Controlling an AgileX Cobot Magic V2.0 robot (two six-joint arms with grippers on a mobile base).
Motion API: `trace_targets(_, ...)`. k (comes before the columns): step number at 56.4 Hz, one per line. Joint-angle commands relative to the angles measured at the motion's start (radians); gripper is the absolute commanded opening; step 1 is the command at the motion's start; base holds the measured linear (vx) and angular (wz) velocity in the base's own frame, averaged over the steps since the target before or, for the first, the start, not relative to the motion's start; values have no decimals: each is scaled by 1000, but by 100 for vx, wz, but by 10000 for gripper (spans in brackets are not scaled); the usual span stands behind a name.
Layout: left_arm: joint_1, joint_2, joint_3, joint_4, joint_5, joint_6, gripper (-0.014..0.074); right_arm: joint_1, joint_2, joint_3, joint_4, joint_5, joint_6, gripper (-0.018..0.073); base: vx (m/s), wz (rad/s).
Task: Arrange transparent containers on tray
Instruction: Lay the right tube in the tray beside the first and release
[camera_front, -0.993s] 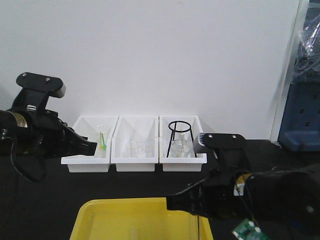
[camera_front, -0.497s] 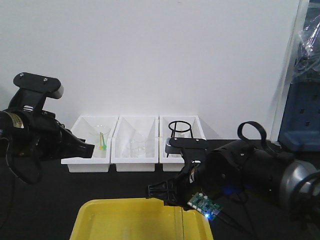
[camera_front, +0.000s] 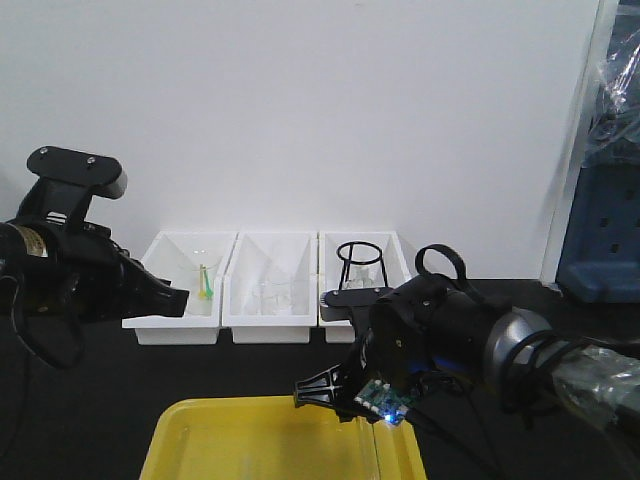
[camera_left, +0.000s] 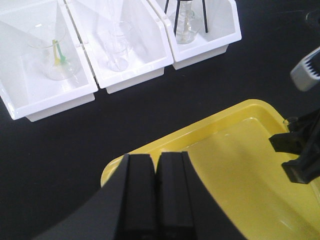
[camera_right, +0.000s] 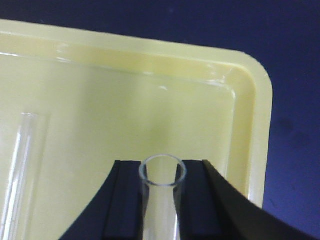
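**Two glass tubes at the yellow tray: one lying, one pinched**

Only the right wrist view showed both test tubes. One tube (camera_right: 161, 210) was pinched between the black fingers (camera_right: 125, 200) of the right gripper (camera_right: 162, 172), its open rim pointing out over the yellow tray (camera_right: 125, 100). The other tube (camera_right: 22, 165) lay flat on the tray floor, off to the left and apart from the first. In the front view the right gripper hung at the tray's far rim, but the glass could not be made out there.

The left wrist view alone settled the left gripper (camera_left: 156, 195): its fingers were pressed together with nothing between them, above the tray's corner. The same view looked down into three white bins (camera_left: 132, 82) on the black desk (camera_left: 75, 140). One bin held a beaker (camera_left: 52, 55) with a green piece inside. The front view showed a black wire stand (camera_front: 358, 265) in the bin at the other end.

A yellowish label (camera_front: 40, 240) on the left arm was too small to read.
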Motion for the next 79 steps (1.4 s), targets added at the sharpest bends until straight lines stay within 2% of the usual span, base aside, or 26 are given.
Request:
trace_targets(1,-5,-35,-32,-11,-67,-9,-7,-7,-27,-63,-26,-17,6,-9,0,0)
trace_targets(64,-5,-35,-32,-13,-66,-9,-7,-7,49,-78,-65,-87,17,0,0,0)
trace_targets(71,-5,-35,-32,-13,-66,-9,-7,-7,49,-78,-65,-106,17,23,0,0)
trace_targets(79,-5,-35,-32,-13,-66,-9,-7,-7,49,-77,-65,-127,16,89,0,0)
